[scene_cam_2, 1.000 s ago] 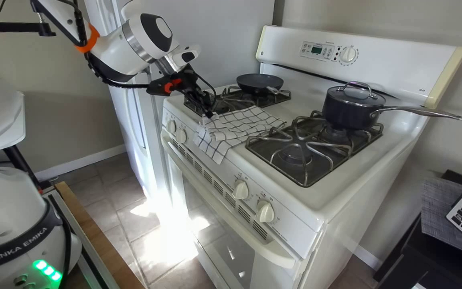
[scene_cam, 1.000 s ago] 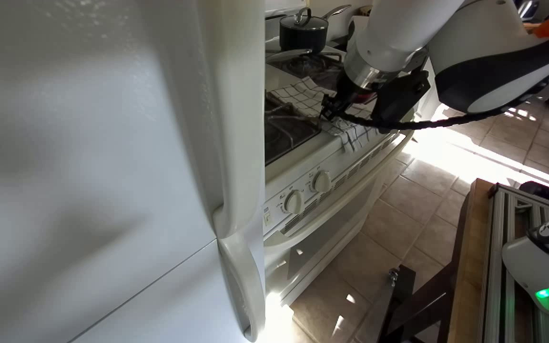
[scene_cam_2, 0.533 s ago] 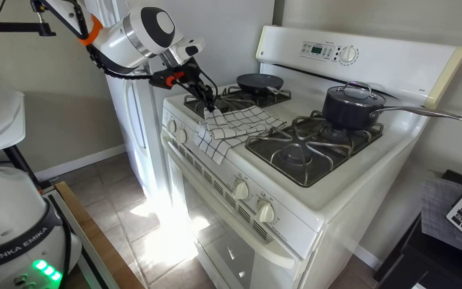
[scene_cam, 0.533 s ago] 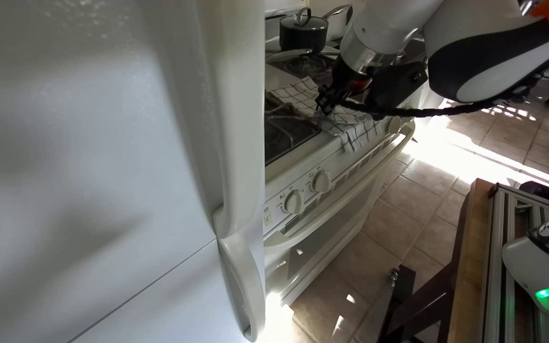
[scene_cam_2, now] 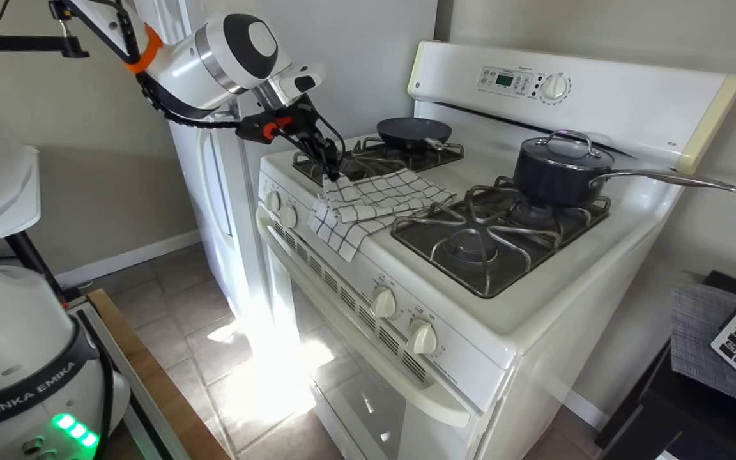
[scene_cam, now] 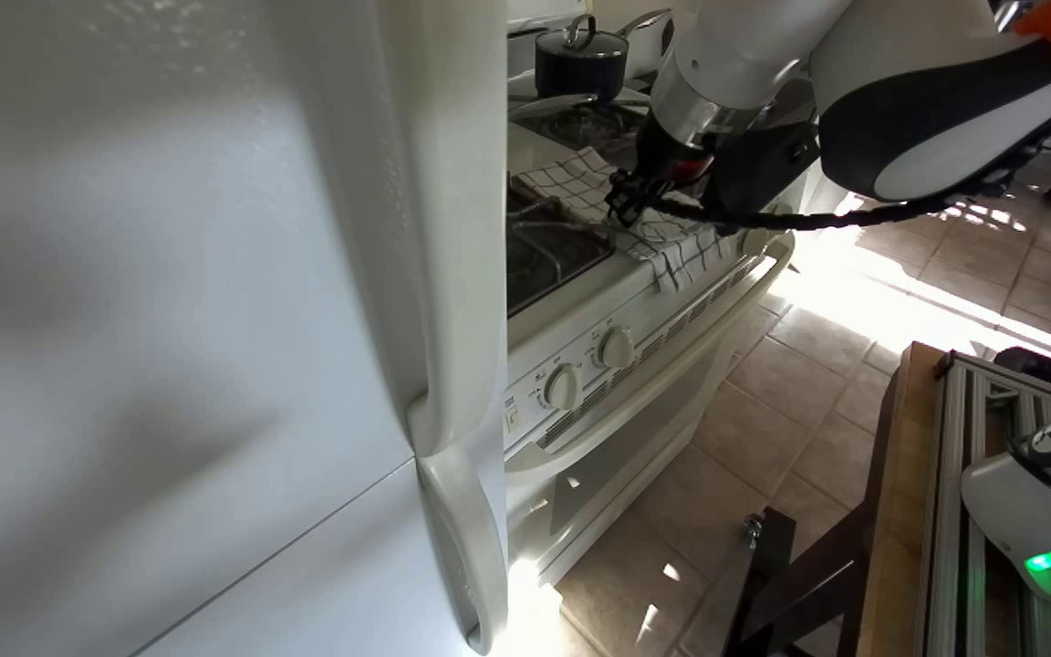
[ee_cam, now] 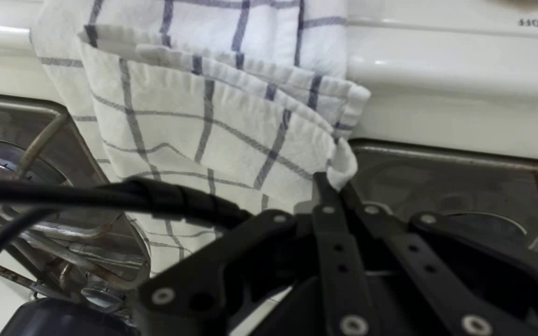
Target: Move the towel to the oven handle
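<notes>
Pinching one corner, the gripper (ee_cam: 336,190) has the towel (ee_cam: 213,121), white with thin dark checks, kinda folded over itself. It runs lengthwise front-to-back between the burners (scene_cam_2: 471,246), front end drooping over the stove (scene_cam_2: 444,294) edge above the oven handle (scene_cam_2: 368,347).

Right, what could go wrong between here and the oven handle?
Slip: the hand seems to pinch only a corner of the checked towel, which may pull free.
Snag: the towel lies close beside a burner grate and could catch if dragged.
Bump: control knobs jut out above the oven handle; a low path might knock one.
</notes>
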Controlling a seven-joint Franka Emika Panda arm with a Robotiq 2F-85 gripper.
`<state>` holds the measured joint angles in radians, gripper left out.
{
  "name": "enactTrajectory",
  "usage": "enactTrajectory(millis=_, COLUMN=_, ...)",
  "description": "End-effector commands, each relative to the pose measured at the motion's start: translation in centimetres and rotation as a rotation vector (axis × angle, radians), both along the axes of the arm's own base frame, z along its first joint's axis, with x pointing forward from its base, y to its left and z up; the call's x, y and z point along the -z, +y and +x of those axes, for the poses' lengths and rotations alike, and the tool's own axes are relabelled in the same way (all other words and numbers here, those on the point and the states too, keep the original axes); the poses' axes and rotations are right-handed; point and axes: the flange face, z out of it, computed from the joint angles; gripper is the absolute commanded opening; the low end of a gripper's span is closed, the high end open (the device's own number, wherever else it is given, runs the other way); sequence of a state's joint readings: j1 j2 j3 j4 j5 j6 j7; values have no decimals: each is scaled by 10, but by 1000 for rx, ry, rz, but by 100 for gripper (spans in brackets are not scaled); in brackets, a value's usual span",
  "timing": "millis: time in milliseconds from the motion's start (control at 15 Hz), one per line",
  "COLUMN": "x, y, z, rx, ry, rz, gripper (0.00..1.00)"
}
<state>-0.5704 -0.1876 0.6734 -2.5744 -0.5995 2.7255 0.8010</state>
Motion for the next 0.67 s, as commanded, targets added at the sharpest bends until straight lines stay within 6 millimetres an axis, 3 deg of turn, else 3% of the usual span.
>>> enactTrajectory(millis=0, x=10, y=3, z=-6, rx=1, ry=38, rz=-19, gripper=0)
enactTrajectory(millis=200, x=16, y=5, z=-8, rx=-1, ry=57, rz=-29, gripper=12)
enactTrajectory(millis=267, x=18, y=5, z=-9, rx=-4, ry=60, rz=-32, gripper=29)
enactTrajectory(millis=533, x=23, y=4, z=-14, rx=-19, ry=72, rz=-56, gripper=62)
enactTrajectory(millis=600, x=24, y=4, z=-14, rx=-23, ry=75, rz=-62, gripper=54)
